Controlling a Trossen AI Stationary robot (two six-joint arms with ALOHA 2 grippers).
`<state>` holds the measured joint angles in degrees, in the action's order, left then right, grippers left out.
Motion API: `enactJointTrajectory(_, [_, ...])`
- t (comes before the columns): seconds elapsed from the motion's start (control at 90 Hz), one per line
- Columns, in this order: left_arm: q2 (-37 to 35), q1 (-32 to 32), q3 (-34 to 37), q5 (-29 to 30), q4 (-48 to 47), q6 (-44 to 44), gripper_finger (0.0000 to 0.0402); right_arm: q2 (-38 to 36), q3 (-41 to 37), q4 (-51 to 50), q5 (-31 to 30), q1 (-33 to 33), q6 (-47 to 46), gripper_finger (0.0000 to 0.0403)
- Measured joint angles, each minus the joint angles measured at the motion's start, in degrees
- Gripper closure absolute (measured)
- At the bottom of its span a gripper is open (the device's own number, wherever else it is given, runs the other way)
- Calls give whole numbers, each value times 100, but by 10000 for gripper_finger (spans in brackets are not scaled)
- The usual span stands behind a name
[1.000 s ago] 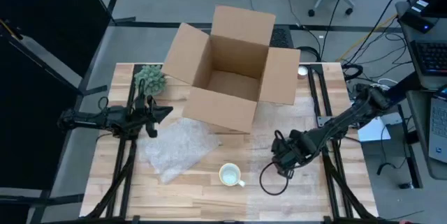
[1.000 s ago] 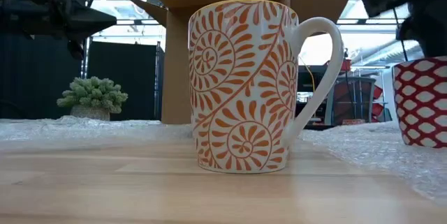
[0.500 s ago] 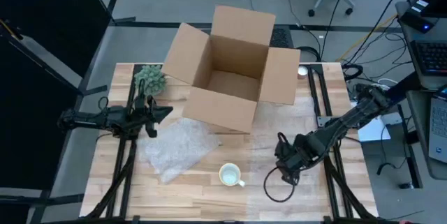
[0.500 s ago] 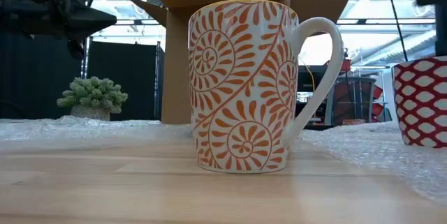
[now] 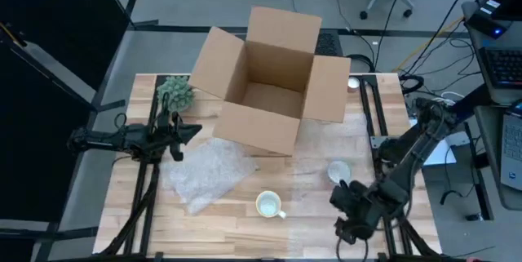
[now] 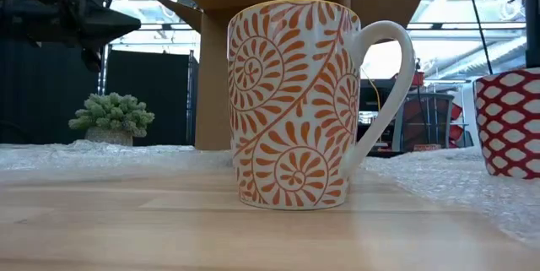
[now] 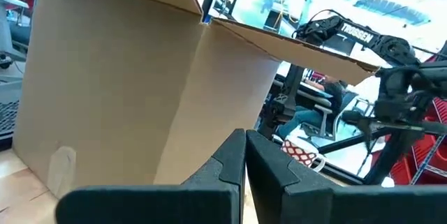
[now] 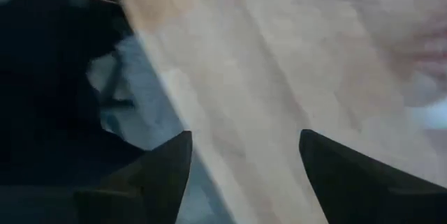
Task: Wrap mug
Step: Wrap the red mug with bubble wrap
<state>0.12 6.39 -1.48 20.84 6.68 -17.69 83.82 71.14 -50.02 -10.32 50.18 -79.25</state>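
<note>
A white mug with an orange swirl pattern (image 5: pixel 269 205) (image 6: pixel 312 106) stands upright on the wood near the table's front edge. A red-and-white mug (image 5: pixel 338 170) (image 6: pixel 509 123) stands upright to its right on a flat sheet of bubble wrap (image 6: pixel 439 178). A crumpled bubble wrap bundle (image 5: pixel 210 172) lies left of the centre. My right gripper (image 5: pixel 347 228) (image 8: pixel 244 147) is open at the near right, on the near side of the red-and-white mug and above the table's edge. My left gripper (image 5: pixel 192 131) (image 7: pixel 244 147) hovers shut at the left, beside the box.
An open cardboard box (image 5: pixel 269 82) takes up the far middle of the table. A small green plant (image 5: pixel 175 92) stands at the far left. Bare wood lies between the two mugs and along the near edge.
My right gripper has drawn away from above the red-and-white mug toward the table's near edge and a little to the right. The mug, hidden under it before, now shows standing alone on the bubble wrap sheet.
</note>
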Motion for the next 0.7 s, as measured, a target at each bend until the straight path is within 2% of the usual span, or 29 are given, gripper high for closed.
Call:
enactJointTrajectory(0.1, [0, 0, 0, 0, 9, 3, 402, 125, -51, 536, -512, 148, 240, 153])
enactJointTrajectory(0.278, [2, 0, 0, 0, 31, 2, 402, 559, -51, 1484, -914, 226, 668, 154])
enactJointTrajectory(0.5, [0, 0, 0, 0, 9, 43, 402, 1341, 3, 2569, -897, 222, 1179, 154])
enactJointTrajectory(0.7, [0, 0, 0, 0, 2, 41, 402, 2084, 297, 2541, -882, 222, 1870, 154])
